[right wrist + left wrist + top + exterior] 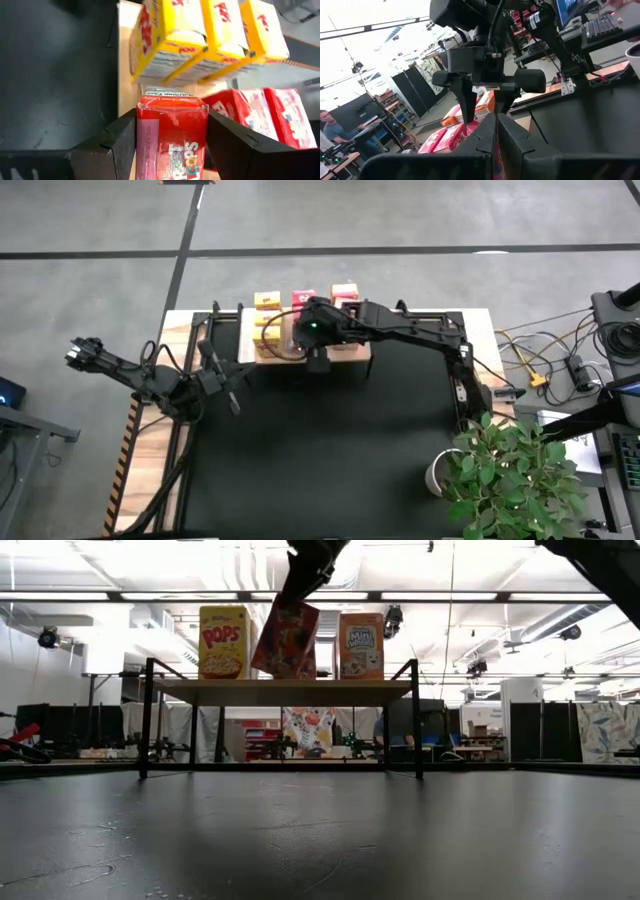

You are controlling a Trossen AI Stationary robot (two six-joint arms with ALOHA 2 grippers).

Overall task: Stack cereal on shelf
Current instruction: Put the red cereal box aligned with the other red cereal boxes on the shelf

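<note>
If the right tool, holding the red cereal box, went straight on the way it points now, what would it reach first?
Probably the wooden shelf top. The right tool grips the red cereal box and points down at bare wood beside the yellow boxes. Depth is unclear, so a neighbouring red box might brush first.

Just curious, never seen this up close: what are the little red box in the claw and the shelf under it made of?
Red box: apparently printed cardboard, slightly glossy, with folded edges. Shelf: pale, matte bare wood, seemingly unpainted.
</note>
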